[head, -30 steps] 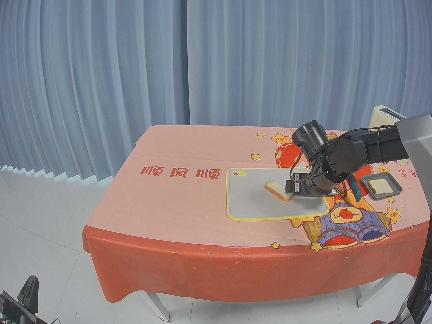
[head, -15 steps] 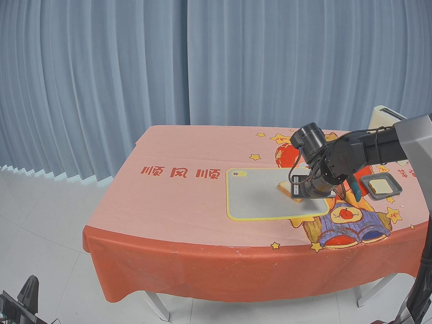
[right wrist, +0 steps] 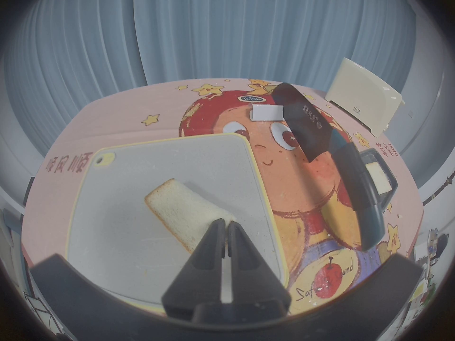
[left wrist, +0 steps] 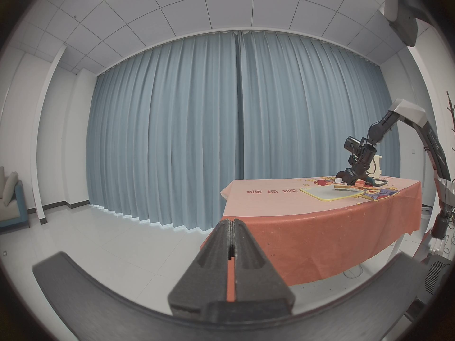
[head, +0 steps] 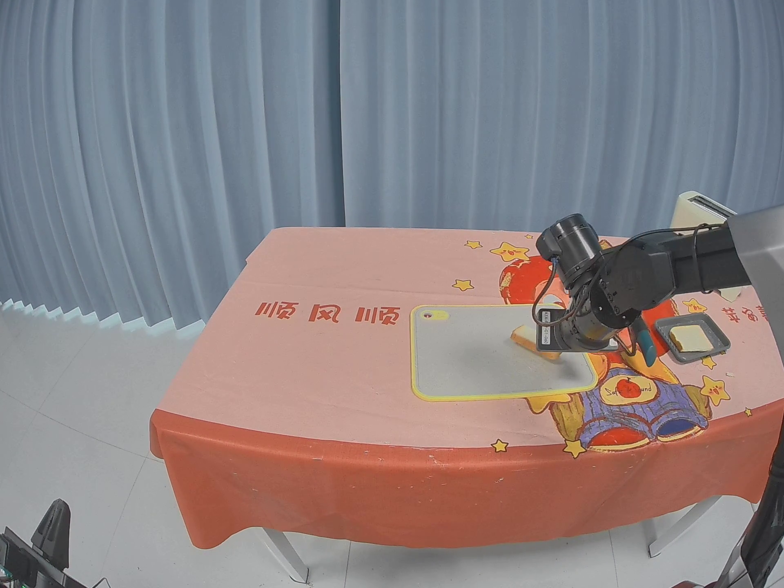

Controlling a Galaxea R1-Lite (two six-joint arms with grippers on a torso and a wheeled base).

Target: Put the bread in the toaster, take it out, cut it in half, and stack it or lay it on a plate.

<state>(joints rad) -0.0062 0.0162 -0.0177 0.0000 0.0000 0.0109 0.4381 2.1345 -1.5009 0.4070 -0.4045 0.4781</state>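
- Your left claw [left wrist: 231, 230] hung well apart from the table, with its fingers pressed together on nothing. It was the farther arm by a long way.
- The cutting board [head: 474, 361] sat just right of centre in the head view. The bread [head: 521, 336] was over its right half.
- In the head view the slice's long axis ran leftward from the claw, and you held it by its right end.
- Your right claw [right wrist: 226, 228] was pinched narrow on that end of the slice. You could not tell whether the free end was clear of the board.
- The knife [head: 645, 346] lay just right of the claw, between it and the plate [head: 665, 327].
- The plate sat at the right of the frame, with another piece of bread [head: 692, 337] already on it.
- So the coming move probably called for a carry to the right, over the knife.
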